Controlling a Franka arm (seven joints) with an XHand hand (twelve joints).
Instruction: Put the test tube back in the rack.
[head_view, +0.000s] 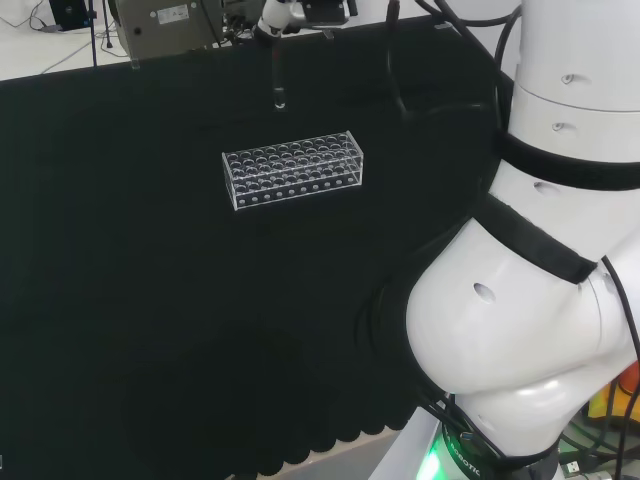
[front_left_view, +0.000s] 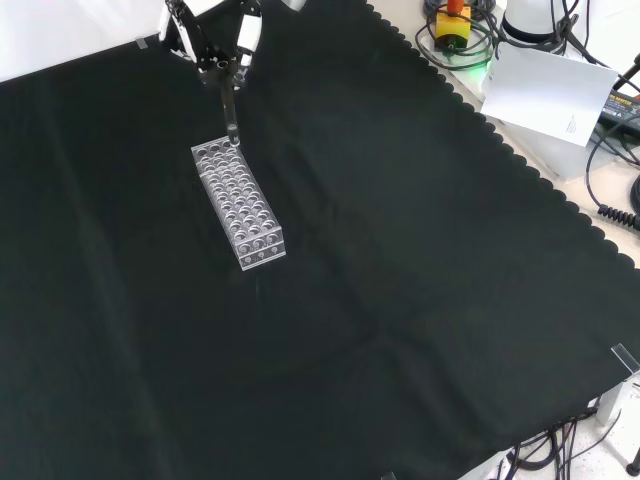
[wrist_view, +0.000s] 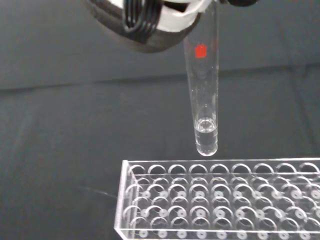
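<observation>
Test tube (wrist_view: 202, 95): hanging upright in the wrist view, red mark near its upper part, rounded bottom hovering just above the rack's far edge, not touching it.
Liquid: a little clear fluid is sitting in the tube's tip.
Hand (front_left_view: 215, 45): gripping the tube from above, fingers pinching its top in the front view.
Rack (head_view: 293, 168): clear plastic, rows of round holes, lying on the black cloth; tube hovering over its top end in the front view.
Surface (front_left_view: 420, 300): black cloth is covering it around the rack.
</observation>
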